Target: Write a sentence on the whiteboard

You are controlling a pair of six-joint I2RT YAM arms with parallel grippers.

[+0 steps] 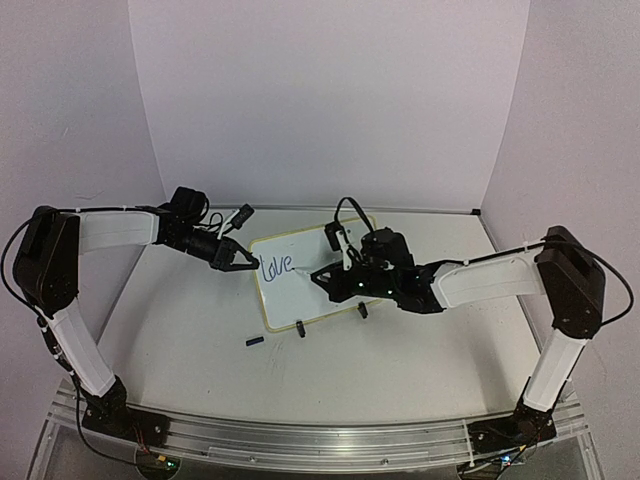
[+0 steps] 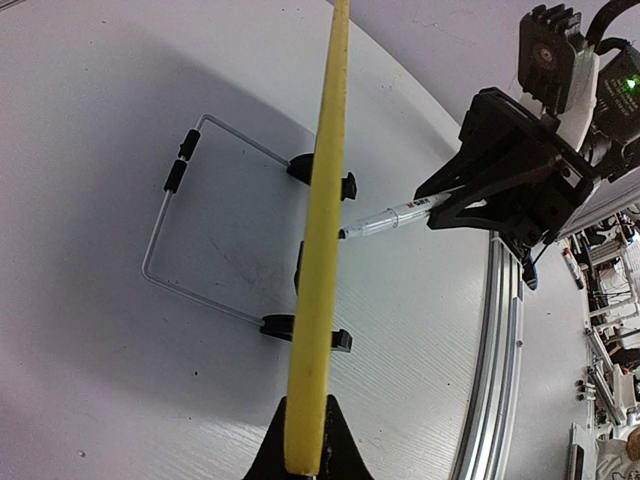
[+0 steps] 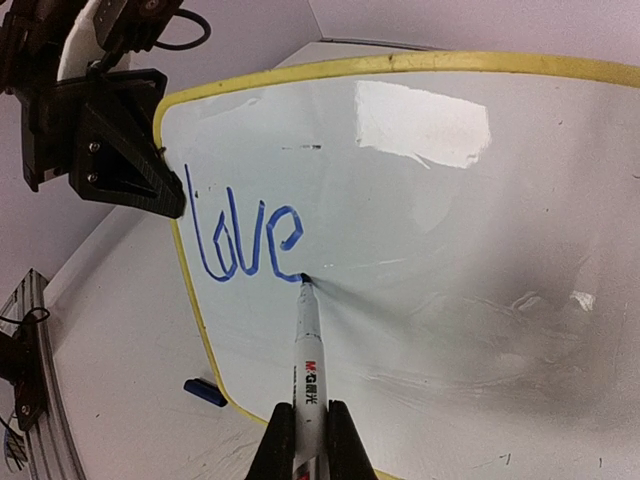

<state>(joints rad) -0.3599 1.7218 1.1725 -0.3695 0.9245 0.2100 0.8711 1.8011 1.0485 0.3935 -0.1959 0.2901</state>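
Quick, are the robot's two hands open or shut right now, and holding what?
Left gripper: shut on the whiteboard rim.
Right gripper: shut on the marker.

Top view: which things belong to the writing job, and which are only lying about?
Job:
- white rectangular yellow-rimmed whiteboard
- blue handwritten word "love"
- white-barrelled marker pen

Lying about:
- small dark blue piece, perhaps a cap, on the white table
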